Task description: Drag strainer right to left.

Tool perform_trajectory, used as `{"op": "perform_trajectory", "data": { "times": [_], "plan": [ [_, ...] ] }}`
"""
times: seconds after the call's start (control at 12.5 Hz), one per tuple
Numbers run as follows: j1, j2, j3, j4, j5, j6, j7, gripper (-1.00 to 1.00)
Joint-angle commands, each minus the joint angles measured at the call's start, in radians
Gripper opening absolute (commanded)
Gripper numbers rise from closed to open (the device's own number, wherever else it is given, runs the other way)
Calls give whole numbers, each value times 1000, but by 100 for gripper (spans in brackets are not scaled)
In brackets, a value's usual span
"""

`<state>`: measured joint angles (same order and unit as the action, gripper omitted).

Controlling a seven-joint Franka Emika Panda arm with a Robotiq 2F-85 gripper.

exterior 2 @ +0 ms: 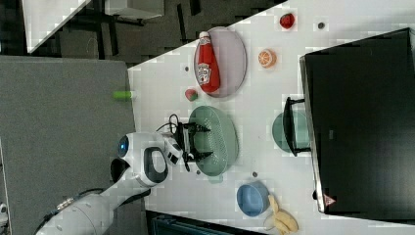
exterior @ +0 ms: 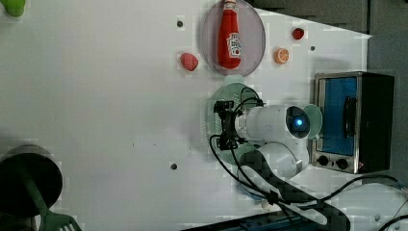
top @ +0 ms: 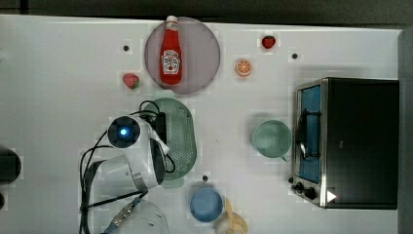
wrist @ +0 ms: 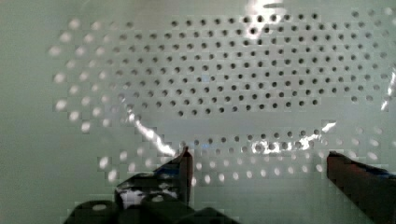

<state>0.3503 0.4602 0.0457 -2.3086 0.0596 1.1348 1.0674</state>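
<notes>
A pale green strainer [top: 181, 139] sits open side up near the middle of the white table [top: 58, 87], its long axis running top to bottom in the top view. The arm covers the strainer's side on the top view's left. The end effector [wrist: 259, 161] hangs inside the bowl with its fingers [wrist: 184, 170] spread apart, holding nothing. A plate [top: 202, 51] carrying a ketchup bottle [top: 171, 51] lies just beyond one end, a blue bowl [top: 206, 204] beyond the other, and a mint cup [top: 271, 138] stands beside a toaster oven [top: 360, 141].
</notes>
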Motion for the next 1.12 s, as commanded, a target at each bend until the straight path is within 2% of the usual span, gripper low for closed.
{"op": "perform_trajectory", "data": {
  "times": [0.08, 0.32, 1.12],
  "plan": [
    [32, 18, 17, 53, 28, -5, 56, 100],
    [82, 42, 16, 97, 56, -25, 84, 100],
    [227, 148, 16, 288, 57, -86, 248, 100]
  ]
}}
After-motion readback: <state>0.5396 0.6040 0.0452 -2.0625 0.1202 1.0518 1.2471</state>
